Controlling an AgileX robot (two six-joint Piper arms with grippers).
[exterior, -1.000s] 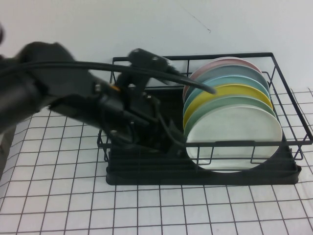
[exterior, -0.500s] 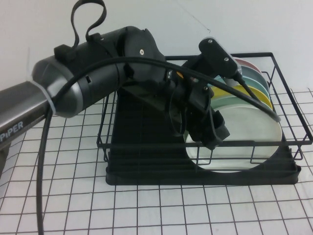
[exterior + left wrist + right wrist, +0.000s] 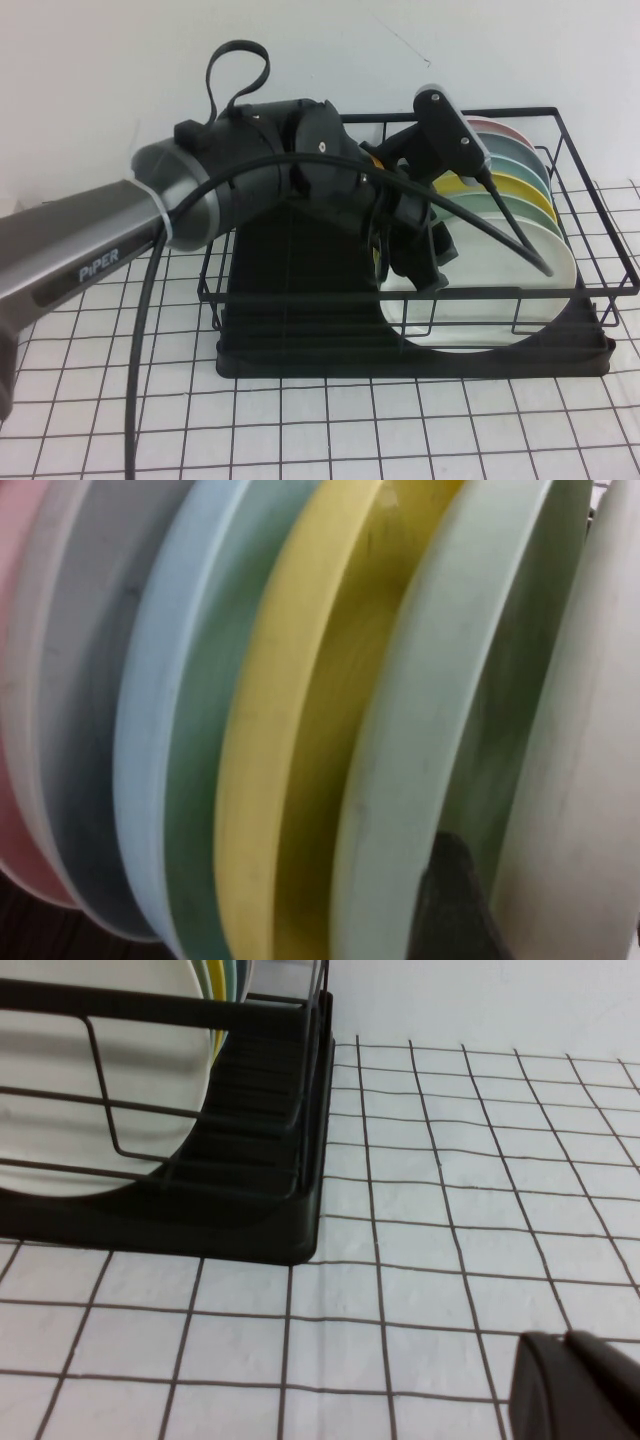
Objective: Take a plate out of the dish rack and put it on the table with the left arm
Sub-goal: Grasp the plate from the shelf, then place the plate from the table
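Observation:
The white plate (image 3: 500, 290) stands upright at the front of a row of plates in the black dish rack (image 3: 300, 355). Behind it are the mint-green plate (image 3: 520, 215) and the yellow plate (image 3: 510, 186). My left arm reaches into the rack, with the left gripper (image 3: 428, 262) open at the white plate's left rim. In the left wrist view one dark finger (image 3: 452, 905) sits between the mint-green plate (image 3: 440, 680) and the white plate (image 3: 590, 780); the other finger is hidden. My right gripper (image 3: 575, 1380) is shut and empty, low over the table (image 3: 450, 1210).
Pink, grey and blue plates (image 3: 500, 160) stand further back in the rack. The rack's left half (image 3: 290, 270) holds no plates. Gridded cloth (image 3: 300, 430) lies in front of the rack. The rack's corner (image 3: 270, 1210) shows in the right wrist view.
My left arm swung in from the left, moved across the rack and brought its gripper down to the white plate's left rim. The plates have not moved.

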